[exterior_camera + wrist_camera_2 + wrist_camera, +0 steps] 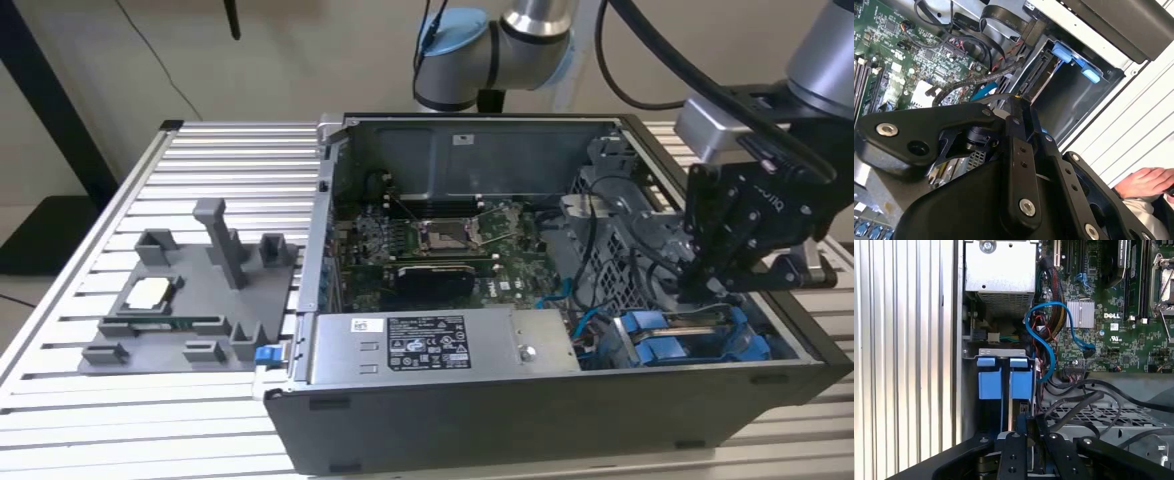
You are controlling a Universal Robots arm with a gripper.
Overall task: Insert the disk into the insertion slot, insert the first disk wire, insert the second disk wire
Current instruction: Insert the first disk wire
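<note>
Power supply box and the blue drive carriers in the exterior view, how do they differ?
The power supply box is grey metal with a printed label; the blue drive carriers are bright plastic. The box is much larger. It lies along the near wall of the computer case; the carriers sit in the corner toward the exterior view's right. Both are inside that open case.

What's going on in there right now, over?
Gripper low inside the grey metal computer case. Silver-grey disk in bright blue plastic carrier sits in its slot. Black cables crowd alongside.
</note>
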